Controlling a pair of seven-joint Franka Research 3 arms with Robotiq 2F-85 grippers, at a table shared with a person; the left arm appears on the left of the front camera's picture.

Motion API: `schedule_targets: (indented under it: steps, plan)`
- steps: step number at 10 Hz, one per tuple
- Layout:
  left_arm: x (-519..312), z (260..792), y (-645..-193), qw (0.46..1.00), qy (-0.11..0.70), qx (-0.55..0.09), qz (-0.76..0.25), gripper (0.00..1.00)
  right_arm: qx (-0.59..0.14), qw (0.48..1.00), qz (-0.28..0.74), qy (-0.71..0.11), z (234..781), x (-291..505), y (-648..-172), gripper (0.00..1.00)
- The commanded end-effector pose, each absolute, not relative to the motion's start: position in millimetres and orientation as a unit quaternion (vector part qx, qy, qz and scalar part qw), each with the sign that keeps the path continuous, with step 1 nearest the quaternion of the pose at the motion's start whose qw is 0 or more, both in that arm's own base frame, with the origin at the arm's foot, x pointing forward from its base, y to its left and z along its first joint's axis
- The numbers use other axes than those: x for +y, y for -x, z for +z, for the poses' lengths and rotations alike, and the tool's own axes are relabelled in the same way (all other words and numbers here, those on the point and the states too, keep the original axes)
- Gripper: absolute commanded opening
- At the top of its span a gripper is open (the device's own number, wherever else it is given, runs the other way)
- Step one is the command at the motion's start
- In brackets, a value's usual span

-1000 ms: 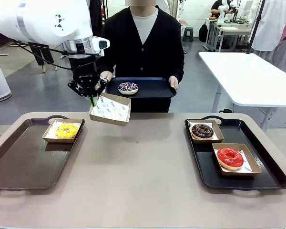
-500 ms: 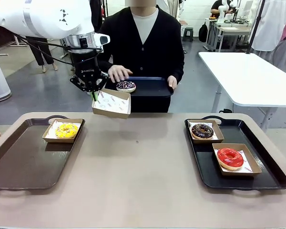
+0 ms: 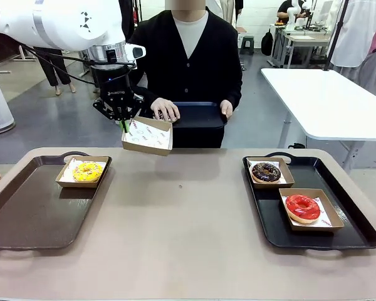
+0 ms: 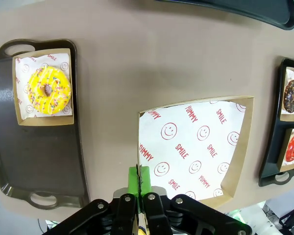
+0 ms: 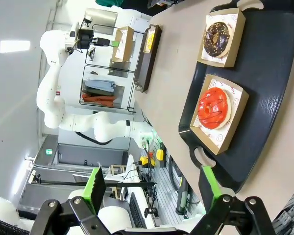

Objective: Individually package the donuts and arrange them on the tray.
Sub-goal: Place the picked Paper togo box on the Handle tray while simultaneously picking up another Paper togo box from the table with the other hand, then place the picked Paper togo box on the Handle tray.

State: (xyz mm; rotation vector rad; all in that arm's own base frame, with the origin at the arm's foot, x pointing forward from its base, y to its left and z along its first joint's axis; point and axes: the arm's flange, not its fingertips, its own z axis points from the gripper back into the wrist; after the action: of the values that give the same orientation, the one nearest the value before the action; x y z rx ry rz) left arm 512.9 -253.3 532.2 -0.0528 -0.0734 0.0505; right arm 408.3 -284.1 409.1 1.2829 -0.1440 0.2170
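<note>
My left gripper (image 3: 122, 123) (image 4: 141, 174) is shut on the left rim of an empty cardboard box (image 3: 147, 135) (image 4: 196, 147) lined with printed paper, held in the air above the table's far edge. Just behind the box, a person's hand (image 3: 166, 110) rests on a dark tray (image 3: 200, 115) that the person holds. A yellow donut (image 3: 88, 170) (image 4: 46, 90) sits boxed on the left tray (image 3: 25, 210). On the right tray (image 3: 357, 233) (image 5: 279, 73) lie a boxed chocolate donut (image 3: 266, 172) (image 5: 218, 33) and a boxed red donut (image 3: 302, 207) (image 5: 214, 108). My right gripper (image 5: 152, 186) hangs open beside that tray.
The tan table (image 3: 182, 219) lies bare between the two trays. A white table (image 3: 329, 100) stands at the back right. The person stands close against the far edge, facing me.
The person's hand has slid from the held tray's edge onto the sprinkled donut, covering it. My left gripper has levelled the box and shifted it slightly upward.
</note>
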Motion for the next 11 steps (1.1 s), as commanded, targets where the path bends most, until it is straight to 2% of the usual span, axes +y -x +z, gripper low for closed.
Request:
schedule_targets:
  steps: [1,11]
  plan:
    - [-251.7,531.9,-511.6,0.999,0.027,-0.038,0.026,0.00,-0.064,0.795,0.096,-0.596,409.7,-283.8,-408.8,1.00]
    - [-251.7,531.9,-511.6,0.999,0.027,-0.038,0.026,0.00,-0.064,0.795,0.096,-0.596,409.7,-283.8,-408.8,1.00]
